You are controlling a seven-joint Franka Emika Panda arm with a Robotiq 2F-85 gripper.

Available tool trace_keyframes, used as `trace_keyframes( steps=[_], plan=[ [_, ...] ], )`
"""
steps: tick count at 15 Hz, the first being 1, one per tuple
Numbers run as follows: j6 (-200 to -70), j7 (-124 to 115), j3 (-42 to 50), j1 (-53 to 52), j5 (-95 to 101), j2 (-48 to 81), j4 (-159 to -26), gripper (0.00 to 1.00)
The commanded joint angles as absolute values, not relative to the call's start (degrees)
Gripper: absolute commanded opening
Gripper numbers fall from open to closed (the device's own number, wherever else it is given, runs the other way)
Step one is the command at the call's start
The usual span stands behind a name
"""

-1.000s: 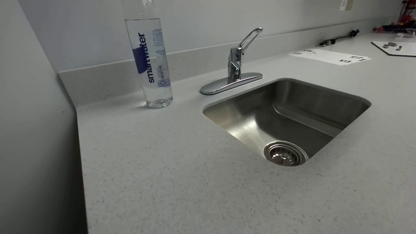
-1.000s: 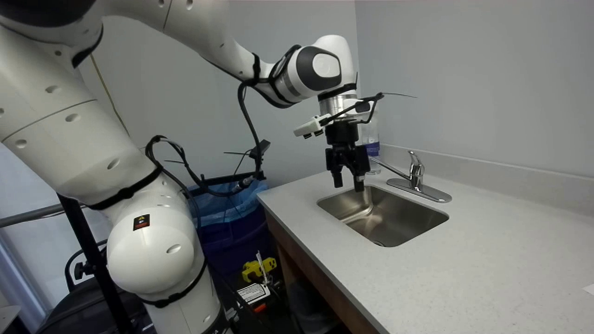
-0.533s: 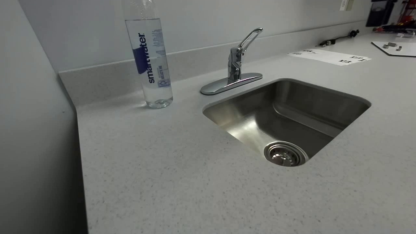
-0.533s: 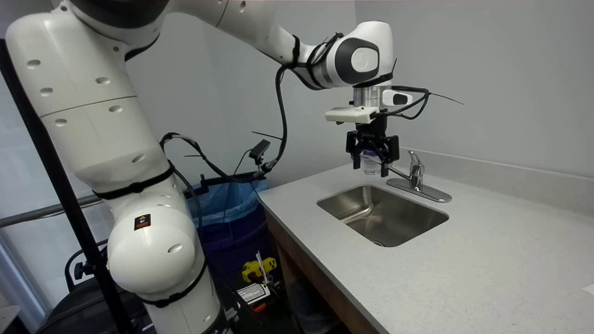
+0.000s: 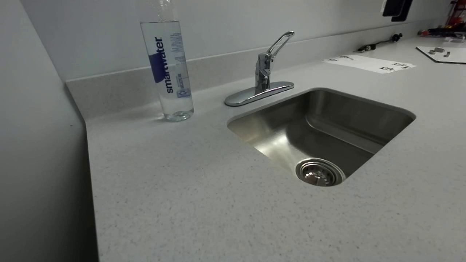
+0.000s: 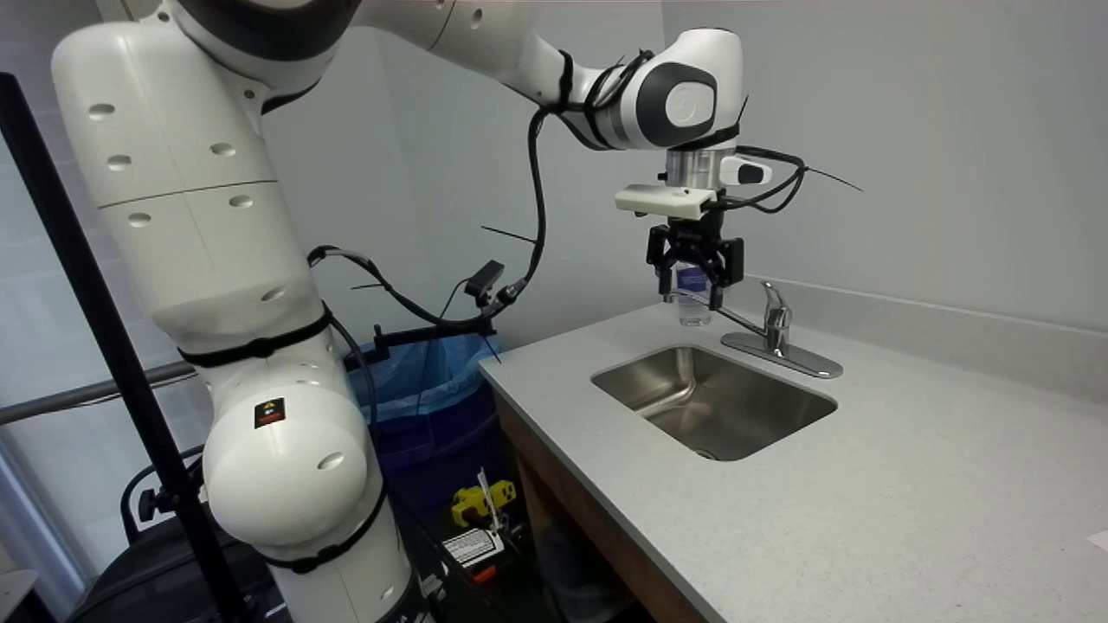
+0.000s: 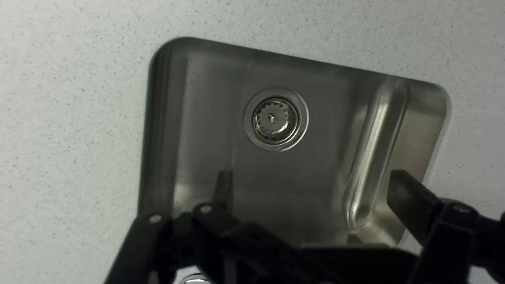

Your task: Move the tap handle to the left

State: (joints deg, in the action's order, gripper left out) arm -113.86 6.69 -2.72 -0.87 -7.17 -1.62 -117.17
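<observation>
The tap handle [image 5: 276,42] slants upward from the top of the short tap body [image 5: 263,71], just behind the sink [image 6: 727,415], and nothing touches it in either exterior view. It is slim, shiny chrome; we expect it to be rigid, smooth enough to slip and hardly fragile, with a little drag when it swings. Its weight should not concern us, since it is mounted on the tap body and only has to turn. We would work near its raised free end, where leverage is best, with a steady press on its side or a light pinch across it. A hard squeeze could slide off the smooth metal, and an upward pull might open it, which the task does not ask.

Below it the long spout [image 6: 743,321] reaches out on the side of the bottle [image 5: 168,60]. Left most likely means that side, so we should push from the opposite side and keep above the spout.

The gripper [image 6: 691,297] hangs above the sink, apart from the handle, its jaws spread wide and holding nothing. At the wrist view's lower edge a sliver of chrome [image 7: 196,278] shows, too little for us to place. We judge this to be the approach, the turn not yet begun.
</observation>
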Motion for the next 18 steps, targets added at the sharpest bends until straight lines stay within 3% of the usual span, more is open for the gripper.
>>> trace_keyframes(
  steps=[1, 10, 18],
  plan=[
    [-113.8, 6.7, -2.3, -1.3, -7.1, -1.6, -117.1, 1.0],
    [-115.9, 2.2, -2.5, -1.3, -4.3, 1.8, -114.6, 1.0],
    [-117.8, -4.5, -2.3, -1.6, -2.1, 10.9, -104.2, 1.0]
  ],
)
